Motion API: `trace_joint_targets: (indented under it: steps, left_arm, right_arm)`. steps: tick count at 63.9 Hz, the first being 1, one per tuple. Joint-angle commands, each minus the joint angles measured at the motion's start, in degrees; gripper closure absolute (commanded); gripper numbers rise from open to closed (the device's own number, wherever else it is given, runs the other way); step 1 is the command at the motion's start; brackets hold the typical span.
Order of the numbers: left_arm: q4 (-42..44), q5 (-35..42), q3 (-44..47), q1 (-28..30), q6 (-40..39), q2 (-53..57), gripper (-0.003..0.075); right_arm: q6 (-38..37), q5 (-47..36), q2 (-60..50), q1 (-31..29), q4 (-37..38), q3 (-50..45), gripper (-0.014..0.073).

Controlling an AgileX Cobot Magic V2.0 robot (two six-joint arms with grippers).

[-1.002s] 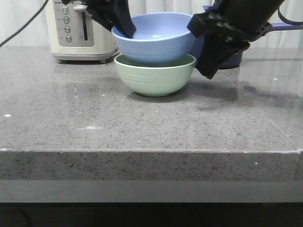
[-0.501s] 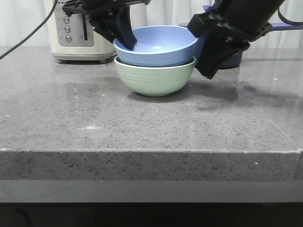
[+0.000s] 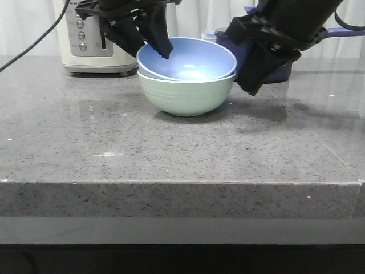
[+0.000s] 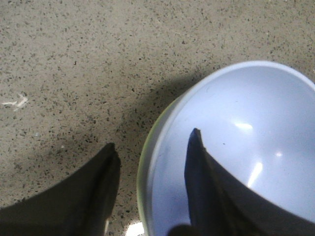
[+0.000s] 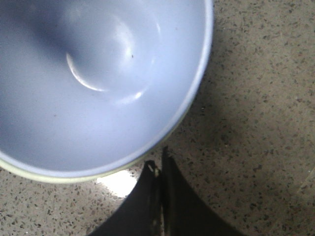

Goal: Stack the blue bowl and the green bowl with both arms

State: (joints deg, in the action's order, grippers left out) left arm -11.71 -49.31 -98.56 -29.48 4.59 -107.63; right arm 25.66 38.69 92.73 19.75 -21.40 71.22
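Note:
The blue bowl (image 3: 188, 60) sits nested inside the green bowl (image 3: 185, 94) on the grey counter, tilted so its opening faces the front. My left gripper (image 3: 157, 43) is open over the bowls' left rim, with one finger inside the blue bowl and one outside. In the left wrist view the blue bowl (image 4: 246, 147) lies within a thin green rim (image 4: 142, 167), its left rim between the fingers of the left gripper (image 4: 152, 142). My right gripper (image 3: 251, 85) is shut and empty, just right of the bowls. The right wrist view shows the right gripper (image 5: 160, 160) beside the blue bowl (image 5: 98, 73).
A cream toaster (image 3: 94, 34) stands at the back left. A dark navy saucepan (image 3: 282, 74) stands behind my right arm, its handle (image 3: 348, 31) pointing right. The counter's front edge (image 3: 182, 182) runs across the view.
The blue bowl has come down from above the green bowl and settled inside it, tipping toward the front. My left gripper has opened off its rim. The right arm has not moved.

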Motion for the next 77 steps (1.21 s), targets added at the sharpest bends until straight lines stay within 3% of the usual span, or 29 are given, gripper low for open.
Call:
trace_joint_targets:
  steps: [1,17,29,48,77]
  left_arm:
    - [-1.4,1.7,-3.2,-0.3,-0.2,3.0,0.0379]
    - [1.8,-3.9,-9.4,-0.3,-0.2,5.0,0.0391]
    - [5.0,-5.1,-7.8,-0.2,-0.9,10.5,0.0391]
    - [7.5,1.4,8.9,0.0,-1.3,24.8,0.0391]
    - [7.5,2.8,31.8,6.5,-1.8,43.4,0.0391]
  right_arm:
    - [0.7,-2.0,-2.4,-0.3,-1.2,1.4,0.0657]
    - [0.7,-2.0,-2.4,-0.3,-1.2,1.4,0.0657]
    - [0.7,-2.0,-2.4,-0.3,-1.2,1.4,0.0657]
    - [0.7,-2.0,-2.4,-0.3,-1.2,1.4,0.0657]
    - [0.7,-2.0,-2.4,-0.3,-1.2,1.4,0.0657]
